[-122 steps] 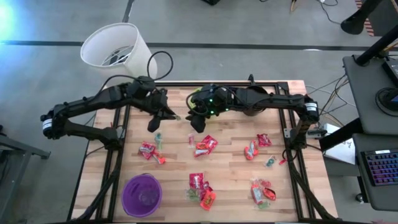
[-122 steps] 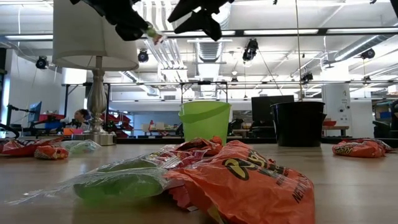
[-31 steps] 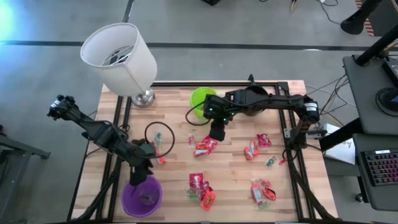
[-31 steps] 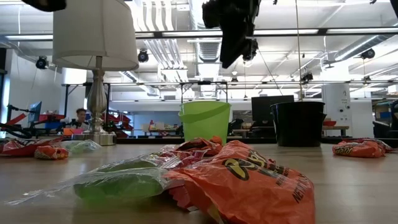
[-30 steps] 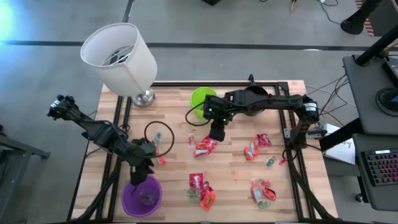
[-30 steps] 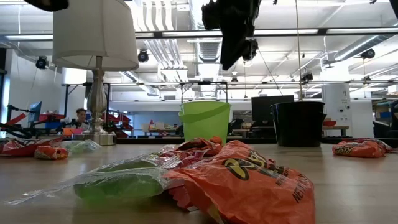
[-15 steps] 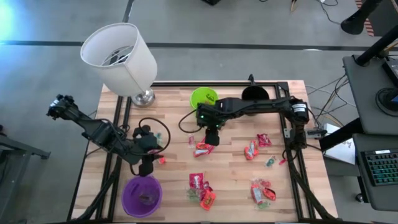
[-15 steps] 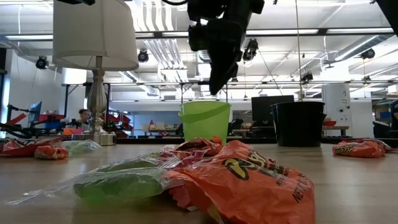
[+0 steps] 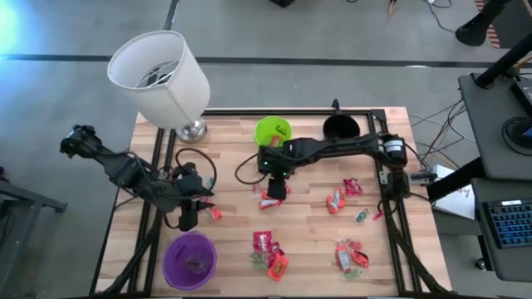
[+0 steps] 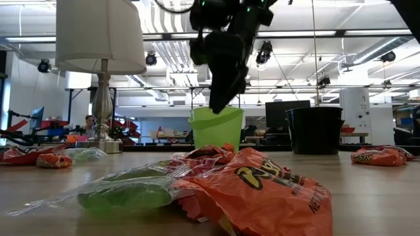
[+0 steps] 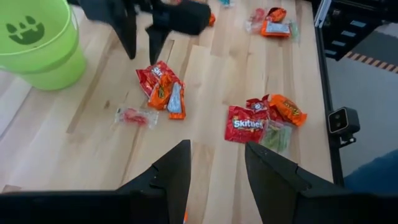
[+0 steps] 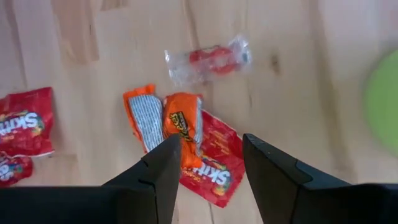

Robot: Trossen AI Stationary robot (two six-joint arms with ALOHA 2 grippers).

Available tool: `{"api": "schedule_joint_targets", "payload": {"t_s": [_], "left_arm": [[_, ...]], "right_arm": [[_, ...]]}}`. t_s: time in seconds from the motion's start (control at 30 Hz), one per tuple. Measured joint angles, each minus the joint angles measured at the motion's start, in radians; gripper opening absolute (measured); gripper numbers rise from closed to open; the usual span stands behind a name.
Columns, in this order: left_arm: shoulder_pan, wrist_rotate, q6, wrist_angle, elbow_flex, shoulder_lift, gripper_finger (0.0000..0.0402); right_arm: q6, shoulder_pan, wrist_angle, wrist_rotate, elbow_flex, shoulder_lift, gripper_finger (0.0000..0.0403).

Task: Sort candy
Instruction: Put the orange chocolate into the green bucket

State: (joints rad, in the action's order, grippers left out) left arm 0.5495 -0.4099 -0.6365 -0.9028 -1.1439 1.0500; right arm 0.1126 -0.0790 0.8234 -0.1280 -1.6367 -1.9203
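A: It's an open workshop with ceiling lights, and a wooden bench [image 9: 307,224] in a black frame. A white-shaded lamp [image 9: 158,71] stands at one far corner, with a green cup [image 9: 273,131] and a black cup [image 9: 340,128] along the far edge and a purple cup [image 9: 190,259] near the front.

B: Where is the candy?

A: Scattered across the bench in small clusters, none of it in a claw. One pile of red and orange packets [image 12: 186,140] lies mid-bench, with a clear-wrapped red sweet [image 12: 208,58] just beside it.

B: And the arms?

A: The right claw [image 9: 278,184] hangs directly over that pile, fingers [image 12: 155,180] parted and empty. The left claw [image 9: 188,218] is above the bench just beyond the purple cup, jaws also apart, gripping nothing.
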Motion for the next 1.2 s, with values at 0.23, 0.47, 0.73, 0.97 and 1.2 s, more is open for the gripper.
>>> {"api": "schedule_joint_targets", "payload": {"t_s": [0.23, 0.47, 0.73, 0.97, 1.2], "left_arm": [[0.000, 0.000, 0.000, -0.009, 0.000, -0.025, 0.0134], [0.000, 0.000, 0.000, -0.016, 0.000, -0.031, 0.0134], [0.000, 0.000, 0.000, -0.031, 0.000, -0.031, 0.0134], [0.000, 0.000, 0.000, -0.034, 0.000, -0.031, 0.0134], [0.000, 0.000, 0.000, -0.033, 0.000, -0.031, 0.0134]], "right_arm": [[-0.009, 0.009, 0.001, -0.034, 0.003, -0.065, 0.0164], [-0.019, 0.019, 0.006, -0.062, 0.004, -0.091, 0.0163], [-0.033, 0.020, 0.004, -0.081, 0.021, -0.092, 0.0161], [-0.035, 0.020, -0.015, -0.081, 0.042, -0.094, 0.0162], [-0.025, 0.020, -0.066, -0.081, 0.064, -0.094, 0.0162]]}}
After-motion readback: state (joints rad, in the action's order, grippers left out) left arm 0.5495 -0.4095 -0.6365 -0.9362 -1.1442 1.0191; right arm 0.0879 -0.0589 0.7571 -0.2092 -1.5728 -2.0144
